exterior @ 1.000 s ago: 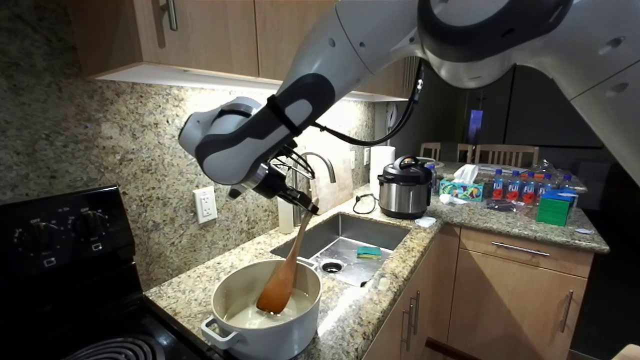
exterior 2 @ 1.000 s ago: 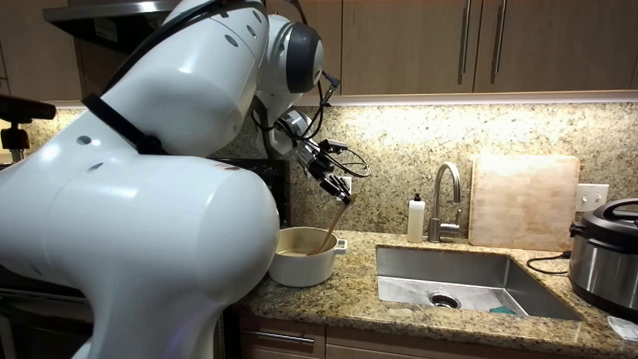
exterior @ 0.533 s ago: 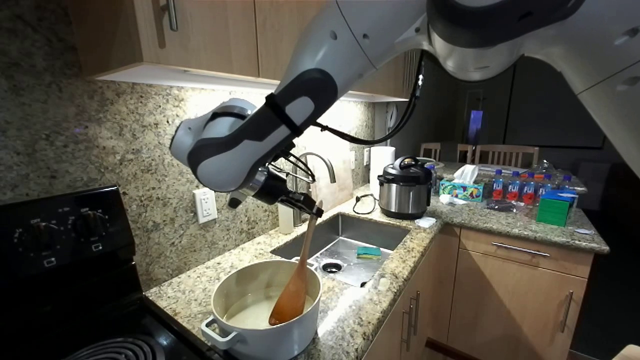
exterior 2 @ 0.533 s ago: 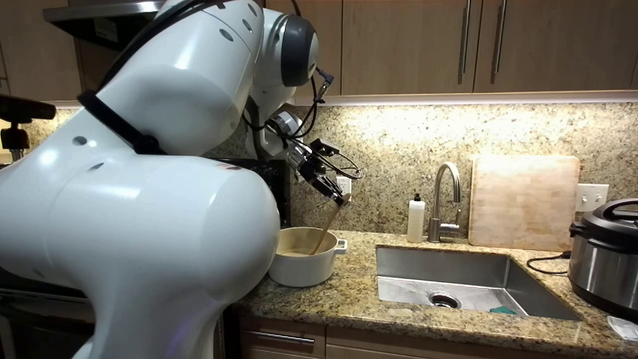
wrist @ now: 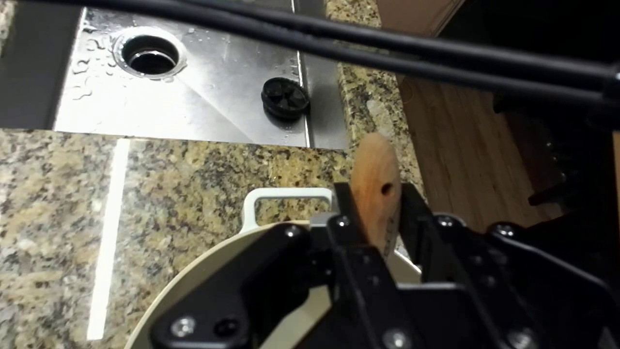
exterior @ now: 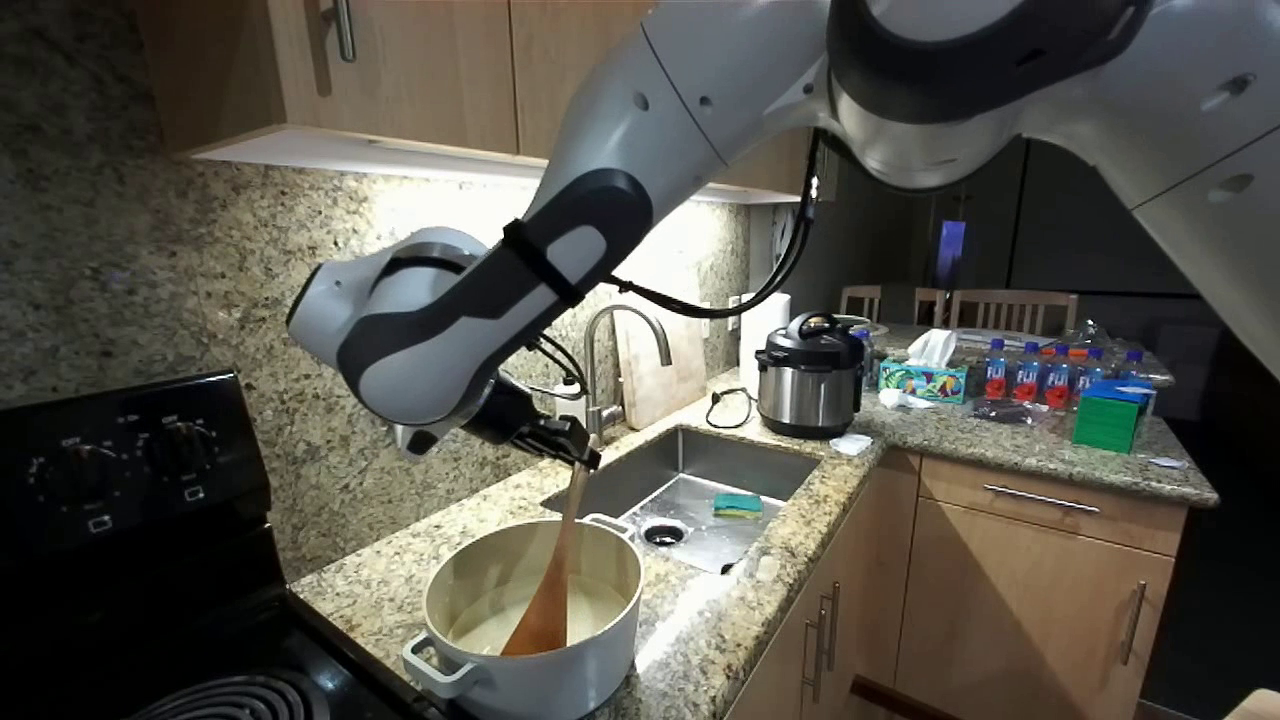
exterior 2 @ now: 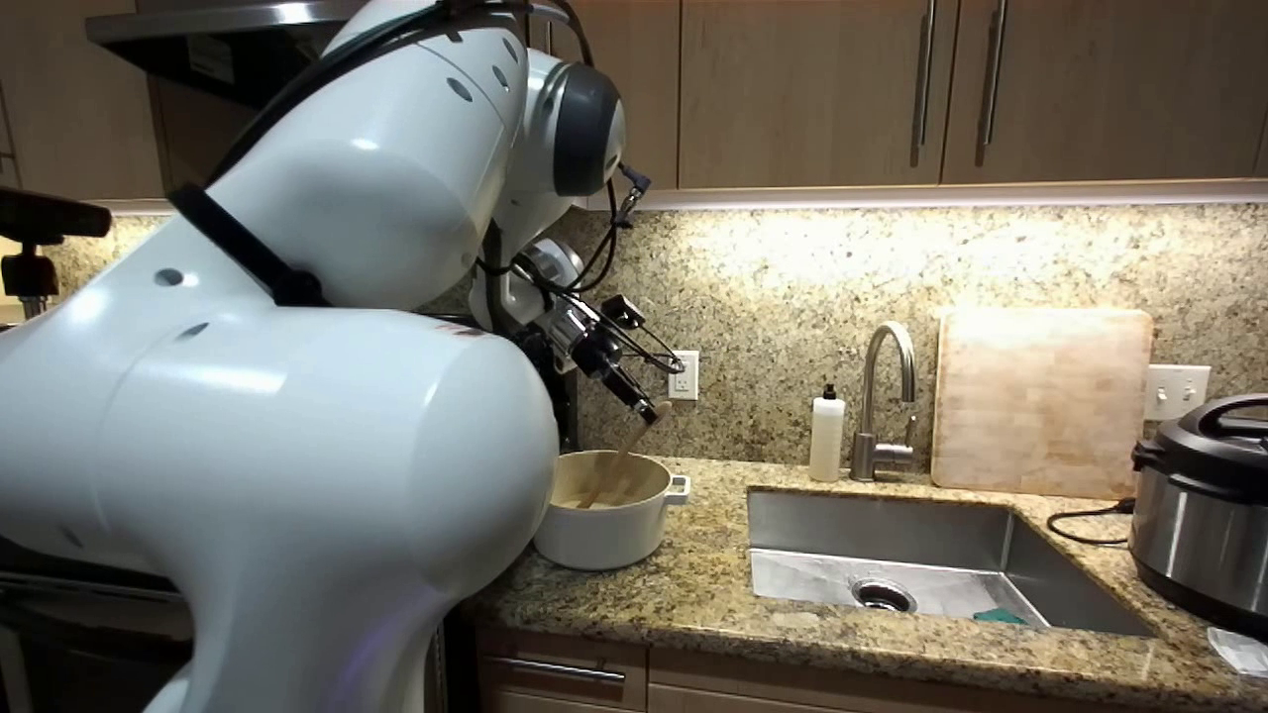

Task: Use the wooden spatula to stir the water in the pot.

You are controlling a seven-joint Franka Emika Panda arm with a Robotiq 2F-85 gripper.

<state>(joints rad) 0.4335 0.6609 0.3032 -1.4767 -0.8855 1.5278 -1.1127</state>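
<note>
1. A gripper holds the handle of a wooden spatula over a kitchen counter, its two fingers set narrow against the wood from either side in the wrist view
2. The spatula stands tilted in a wide cream pot, blade down inside it and handle leaning up past the rim to the fingertips in both exterior views
3. Pale water shows on both sides of the blade in an exterior view; the near rim hides the blade's lowest edge, and how deep it reaches cannot be told
4. The rounded tip of the handle, pierced by a small hole, juts beyond the fingers in the wrist view
5. The pot rests on the granite counter between a black stove and a steel sink, where a green-and-yellow sponge lies on the bottom
6. Behind the sink, a soap bottle and a curved faucet stand upright, while a cutting board leans against the speckled backsplash
7. Farther along the counter sit a lidded electric cooker, a patterned tissue box and a row of blue-capped bottles
</note>
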